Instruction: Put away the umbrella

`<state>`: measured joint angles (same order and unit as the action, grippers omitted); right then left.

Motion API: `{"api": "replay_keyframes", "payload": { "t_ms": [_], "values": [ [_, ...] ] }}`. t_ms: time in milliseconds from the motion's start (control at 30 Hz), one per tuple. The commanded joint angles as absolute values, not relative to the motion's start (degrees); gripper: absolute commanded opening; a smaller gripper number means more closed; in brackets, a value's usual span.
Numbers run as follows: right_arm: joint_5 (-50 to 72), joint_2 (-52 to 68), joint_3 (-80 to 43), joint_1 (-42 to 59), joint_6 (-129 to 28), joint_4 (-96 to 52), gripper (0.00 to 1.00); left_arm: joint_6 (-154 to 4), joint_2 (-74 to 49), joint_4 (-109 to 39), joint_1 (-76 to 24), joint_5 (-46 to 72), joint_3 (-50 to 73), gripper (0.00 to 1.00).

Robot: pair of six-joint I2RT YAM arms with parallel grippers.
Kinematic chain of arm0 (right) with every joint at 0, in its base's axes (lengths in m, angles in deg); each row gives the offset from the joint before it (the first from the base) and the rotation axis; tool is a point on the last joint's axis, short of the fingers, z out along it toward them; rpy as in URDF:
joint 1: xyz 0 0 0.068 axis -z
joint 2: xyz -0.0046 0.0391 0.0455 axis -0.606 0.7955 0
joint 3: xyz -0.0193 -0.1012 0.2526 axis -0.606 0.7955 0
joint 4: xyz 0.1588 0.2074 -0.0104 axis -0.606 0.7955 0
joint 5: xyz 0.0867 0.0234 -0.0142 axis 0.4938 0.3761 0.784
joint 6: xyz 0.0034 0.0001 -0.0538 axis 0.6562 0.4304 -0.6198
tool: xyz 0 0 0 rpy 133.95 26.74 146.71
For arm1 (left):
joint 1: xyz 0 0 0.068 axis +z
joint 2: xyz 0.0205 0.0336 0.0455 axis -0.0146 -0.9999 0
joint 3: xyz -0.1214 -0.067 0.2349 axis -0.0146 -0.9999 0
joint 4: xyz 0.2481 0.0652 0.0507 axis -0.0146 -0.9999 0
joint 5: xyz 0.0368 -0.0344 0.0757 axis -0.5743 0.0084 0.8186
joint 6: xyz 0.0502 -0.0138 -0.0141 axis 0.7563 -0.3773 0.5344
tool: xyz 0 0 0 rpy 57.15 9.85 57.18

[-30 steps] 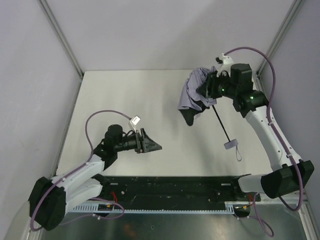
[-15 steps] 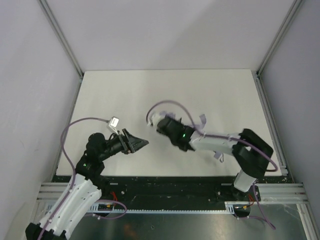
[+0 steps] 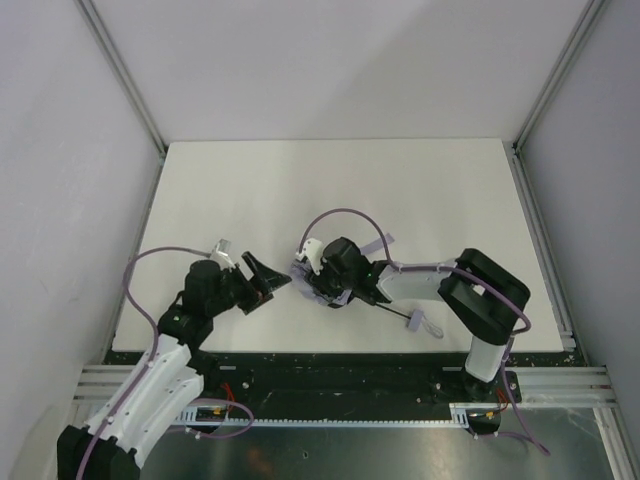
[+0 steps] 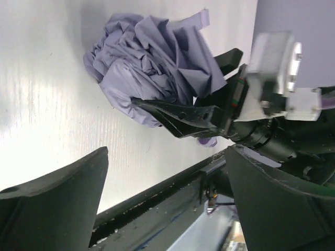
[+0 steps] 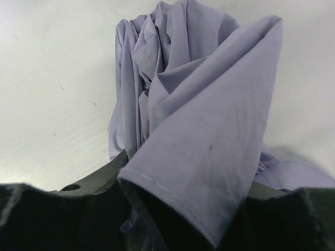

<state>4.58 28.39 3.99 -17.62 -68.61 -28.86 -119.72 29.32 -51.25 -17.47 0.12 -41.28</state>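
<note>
The umbrella's crumpled lavender-grey canopy [image 3: 303, 272] lies on the white table [image 3: 330, 190] near the front middle. Its thin black shaft [image 3: 392, 309] runs right to the small handle [image 3: 421, 323]. My right gripper [image 3: 318, 283] lies low on the table, its jaws closed around the bunched canopy. In the right wrist view the fabric [image 5: 199, 115] drapes over the gripper [image 5: 193, 201] and hides the fingertips. My left gripper [image 3: 275, 277] is open and empty, just left of the canopy. In the left wrist view the canopy [image 4: 152, 68] sits beyond my spread left gripper [image 4: 167, 209].
The table's front edge and a black rail [image 3: 340, 370] run just in front of both grippers. Grey walls and metal posts [image 3: 120, 70] enclose the table on three sides. The right arm's links [image 3: 480, 295] lie along the front right of the table.
The right arm has swung from the far right corner down to the front middle, bringing the umbrella from mid-air onto the table. The left gripper has shifted slightly to the left.
</note>
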Motion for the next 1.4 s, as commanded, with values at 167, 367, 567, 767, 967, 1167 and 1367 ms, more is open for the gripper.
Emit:
{"api": "replay_keyframes", "payload": {
  "t_ms": [167, 367, 567, 767, 967, 1167, 1367],
  "values": [
    [30.99, 40.37, 9.75, -14.23, -58.07, -33.83, 0.00, -141.46, 20.06, -42.74, -16.24, -2.37, -44.68, 0.99],
    [35.94, 41.19, 11.81, -12.29, -56.14, -36.50, 0.00, -146.69, 11.70, -34.06, -16.59, -3.18, -44.45, 1.00],
    [37.86, 40.04, 12.26, -10.56, -55.60, -37.97, 0.00, -148.62, 3.47, -32.12, -19.54, 2.15, -42.34, 0.99],
    [38.19, 38.58, 12.27, -9.45, -54.28, -39.44, 0.00, -151.03, -1.48, -33.06, -24.84, 5.24, -42.77, 0.99],
    [38.91, 37.15, 12.14, -9.89, -54.01, -40.19, 0.00, -157.94, 1.64, -33.12, -29.38, 17.60, -47.04, 0.99],
    [43.79, 36.48, 12.15, -11.35, -55.61, -40.53, 0.00, -156.93, -5.31, -30.58, -29.14, 23.83, -45.05, 1.00],
    [49.05, 36.49, 11.18, -12.33, -56.58, -41.81, 0.00, -155.86, -10.83, -29.58, -29.84, 25.60, -45.97, 0.92]
  ]
}}
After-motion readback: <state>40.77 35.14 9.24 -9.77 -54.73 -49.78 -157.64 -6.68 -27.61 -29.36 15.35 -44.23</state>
